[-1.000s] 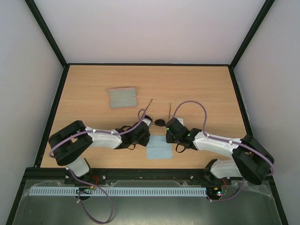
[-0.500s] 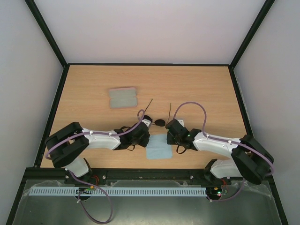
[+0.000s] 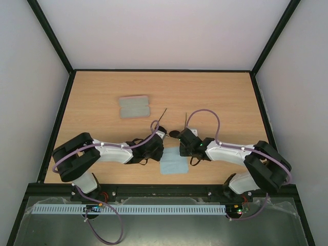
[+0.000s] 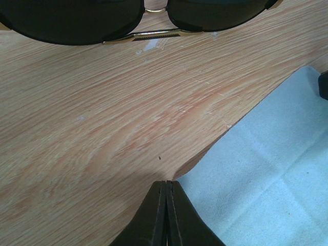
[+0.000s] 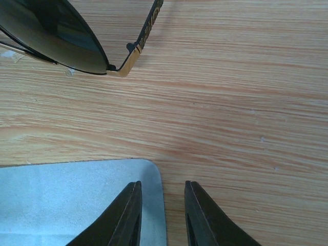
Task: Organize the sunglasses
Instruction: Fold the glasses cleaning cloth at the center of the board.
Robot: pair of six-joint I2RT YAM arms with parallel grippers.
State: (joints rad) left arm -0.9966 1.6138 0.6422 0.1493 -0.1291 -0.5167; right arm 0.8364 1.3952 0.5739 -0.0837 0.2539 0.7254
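Note:
The sunglasses [image 3: 174, 134] lie on the table between the two grippers, lenses near, temple arms pointing away. Their dark lenses show at the top of the left wrist view [image 4: 66, 20] and the right wrist view [image 5: 51, 31]. The light blue cloth [image 3: 173, 166] lies just in front of them. My left gripper [image 4: 168, 182] is shut on the cloth's [image 4: 266, 169] far left corner, which looks slightly raised. My right gripper [image 5: 161, 192] is open and low over the cloth's [image 5: 66, 200] far right corner, with one finger over the cloth and the other over bare wood.
The pink case [image 3: 134, 106] lies open, grey lining up, on the table behind and left of the sunglasses. The wooden table [image 3: 225, 97] is bordered by a black frame and white walls.
My right gripper has shifted a little left and away, closer to the cloth's corner and the sunglasses. The left arm has barely moved.

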